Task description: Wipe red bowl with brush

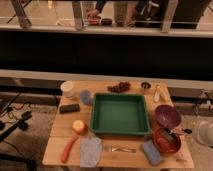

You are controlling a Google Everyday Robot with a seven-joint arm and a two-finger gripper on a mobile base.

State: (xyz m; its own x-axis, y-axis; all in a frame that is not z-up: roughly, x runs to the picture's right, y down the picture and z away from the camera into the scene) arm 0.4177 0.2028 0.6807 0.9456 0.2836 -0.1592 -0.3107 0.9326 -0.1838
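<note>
The red bowl [166,141] sits at the front right of the wooden table [60,131], just in front of a dark purple bowl [167,116]. My right gripper, shut, hovers over the red bowl's far right rim. A pale shape at the right edge of the view, beside both bowls and off the table, looks like part of my arm [204,134]. It doesn't touch the bowl.
A green tray [120,130] fills the table's middle. A blue-grey sponge [151,152] and a fork [120,148] lie in front of it. At left are a cloth [91,150], a carrot [69,149], an orange fruit [78,126], a black block [69,108] and cups [67,88]. A dark wall runs behind.
</note>
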